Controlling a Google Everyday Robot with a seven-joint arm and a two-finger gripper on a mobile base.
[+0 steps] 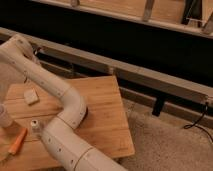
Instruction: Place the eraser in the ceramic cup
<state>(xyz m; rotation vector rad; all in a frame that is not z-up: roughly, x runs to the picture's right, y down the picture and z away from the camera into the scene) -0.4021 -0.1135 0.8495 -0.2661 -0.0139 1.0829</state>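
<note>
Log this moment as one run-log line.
gripper: shut, out of sight | eraser: flat on wooden table, ungrasped | ceramic cup: at frame's left edge, apart from eraser

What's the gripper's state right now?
Gripper: out of view; closed. The eraser lies free on the table.
</note>
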